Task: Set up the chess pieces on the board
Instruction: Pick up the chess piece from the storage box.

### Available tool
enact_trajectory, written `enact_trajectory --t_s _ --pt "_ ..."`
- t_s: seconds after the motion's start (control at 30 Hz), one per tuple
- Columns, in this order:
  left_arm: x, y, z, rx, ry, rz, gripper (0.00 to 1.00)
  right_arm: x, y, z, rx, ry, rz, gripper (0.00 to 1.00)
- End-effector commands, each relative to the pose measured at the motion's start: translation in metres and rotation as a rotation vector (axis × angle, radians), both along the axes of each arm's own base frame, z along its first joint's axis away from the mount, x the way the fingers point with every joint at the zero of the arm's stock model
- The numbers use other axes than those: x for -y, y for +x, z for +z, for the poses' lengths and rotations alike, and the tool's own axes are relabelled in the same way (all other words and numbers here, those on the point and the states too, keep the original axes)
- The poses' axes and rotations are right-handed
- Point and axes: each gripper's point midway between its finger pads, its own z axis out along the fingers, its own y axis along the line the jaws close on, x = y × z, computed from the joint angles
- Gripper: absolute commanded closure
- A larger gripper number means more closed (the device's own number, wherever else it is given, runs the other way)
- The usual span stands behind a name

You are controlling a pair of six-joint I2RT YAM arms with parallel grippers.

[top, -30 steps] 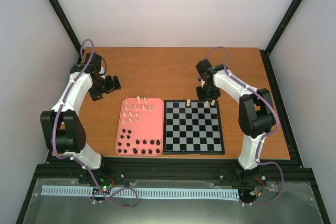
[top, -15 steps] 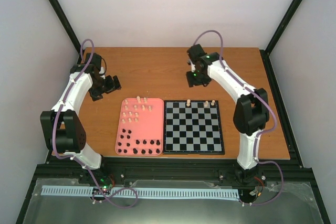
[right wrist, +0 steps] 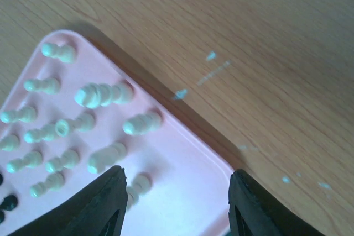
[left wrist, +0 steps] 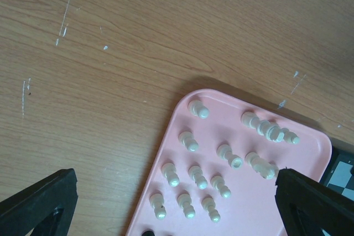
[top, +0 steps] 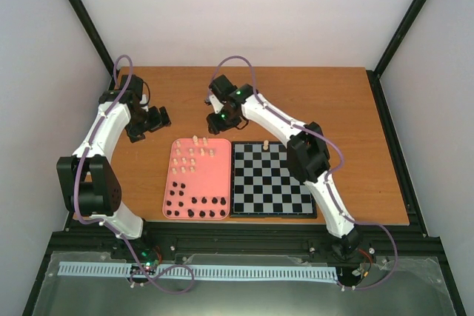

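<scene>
Board (top: pixel 270 183) lies flat on table (top: pixel 333 101), right of centre, w/ pink tray (top: pixel 216 177) touching its left edge. One cream piece (top: pixel 266 143) stands upright on board's far row, near the middle. R arm (top: pixel 311 157) crosses over the far-right corner, so squares there are hidden. Other cream pieces (top: pixel 191 155) sit in far half of tray, black pieces (top: pixel 196 206) in near half. R gripper (top: pixel 222 118) hangs just beyond tray's far-right corner. Wrist view shows its fingers (right wrist: pixel 97 205) parted w/ nothing betw. them, tray corner & cream pieces below. L gripper (top: pixel 157 119) is over bare table, left of tray & apart from it, fingers (left wrist: pixel 38 203) spread wide, empty.
</scene>
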Motion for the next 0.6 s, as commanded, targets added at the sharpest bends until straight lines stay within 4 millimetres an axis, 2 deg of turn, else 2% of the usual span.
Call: enact_trajectory --t_s 0.0,0.17,0.33,0.57 --pt "0.002 0.004 0.004 0.019 -0.007 0.001 0.00 -0.030 0.001 0.016 0.010 0.109 0.090 0.49" --pt "0.002 0.005 0.005 0.022 -0.009 0.000 0.00 -0.046 -0.006 0.005 -0.005 0.113 0.132 0.50" --pt "0.002 0.004 0.004 0.021 -0.009 0.002 0.00 -0.051 -0.011 -0.011 -0.042 0.111 0.144 0.53" --pt "0.002 0.005 0.006 0.026 -0.011 0.001 0.00 -0.060 -0.018 -0.019 -0.046 0.109 0.166 0.56"
